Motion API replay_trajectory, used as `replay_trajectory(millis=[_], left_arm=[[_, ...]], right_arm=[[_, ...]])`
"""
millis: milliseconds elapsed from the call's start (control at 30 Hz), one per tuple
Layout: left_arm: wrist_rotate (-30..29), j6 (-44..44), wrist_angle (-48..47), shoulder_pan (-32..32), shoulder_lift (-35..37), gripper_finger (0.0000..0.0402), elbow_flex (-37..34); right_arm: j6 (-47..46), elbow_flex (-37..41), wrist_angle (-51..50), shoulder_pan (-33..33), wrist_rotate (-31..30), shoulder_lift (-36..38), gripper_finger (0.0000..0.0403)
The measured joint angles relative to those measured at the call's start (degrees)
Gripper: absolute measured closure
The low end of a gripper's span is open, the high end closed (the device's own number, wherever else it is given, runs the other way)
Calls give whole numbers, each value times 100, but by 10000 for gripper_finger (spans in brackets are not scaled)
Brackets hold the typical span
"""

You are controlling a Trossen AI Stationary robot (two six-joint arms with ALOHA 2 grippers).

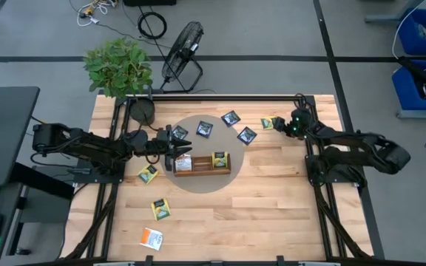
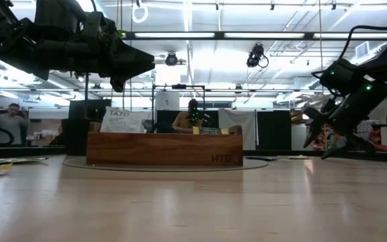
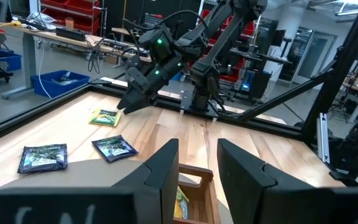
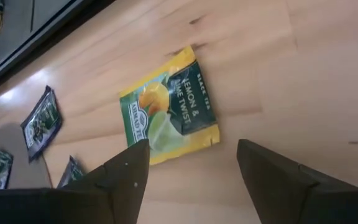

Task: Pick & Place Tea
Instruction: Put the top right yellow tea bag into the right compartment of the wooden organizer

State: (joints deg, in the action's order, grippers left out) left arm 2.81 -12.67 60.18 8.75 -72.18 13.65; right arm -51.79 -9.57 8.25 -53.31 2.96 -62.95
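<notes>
My right gripper [image 4: 194, 168] is open and slants down over a yellow-green tea sachet [image 4: 169, 115] lying flat on the wood near the table's far right; its fingers stand above the sachet's near edge, apart from it. The high view shows that sachet [image 1: 267, 123] just left of the right gripper [image 1: 279, 124]. My left gripper [image 3: 197, 168] hangs level and open above the left end of the wooden tray [image 1: 202, 170], with nothing between its fingers. In the tray stand an orange-and-white sachet [image 1: 183, 162] and a yellow-green one [image 1: 220, 159].
Four navy sachets [image 1: 204, 129] [image 1: 231, 118] [image 1: 247, 135] lie beyond the tray. Two yellow-green sachets [image 1: 148, 174] [image 1: 161, 209] and an orange-and-white one [image 1: 151, 238] lie toward the near left. A dark pot [image 1: 143, 111] stands at the far left corner. The tray sits on a round grey mat [image 1: 198, 185].
</notes>
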Motion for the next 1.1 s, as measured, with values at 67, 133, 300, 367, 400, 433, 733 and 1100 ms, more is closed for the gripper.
replay_trajectory(millis=[67,133,300,367,400,433,733,1100], left_arm=[[0,0,-2,0,0,287,0],[0,0,0,0,0,287,0],[0,-2,-4,0,0,287,0],[0,-2,-3,0,0,287,0],[0,-2,-4,0,0,287,0],[0,-2,-4,0,0,287,0],[0,-2,-4,2,0,287,0],[0,-4,-4,2,0,287,0]], right_arm=[[39,-85,-41,-31,43,-102,146],[143,-166,-65,-40,77,-211,146],[375,-422,-82,-40,104,-638,154],[402,-514,-52,-40,120,-844,163],[406,-559,-29,-42,153,-942,168],[406,-601,-26,-45,167,-1034,174],[588,-679,39,-47,285,-1339,225],[1193,-662,-31,-58,331,-1352,376]])
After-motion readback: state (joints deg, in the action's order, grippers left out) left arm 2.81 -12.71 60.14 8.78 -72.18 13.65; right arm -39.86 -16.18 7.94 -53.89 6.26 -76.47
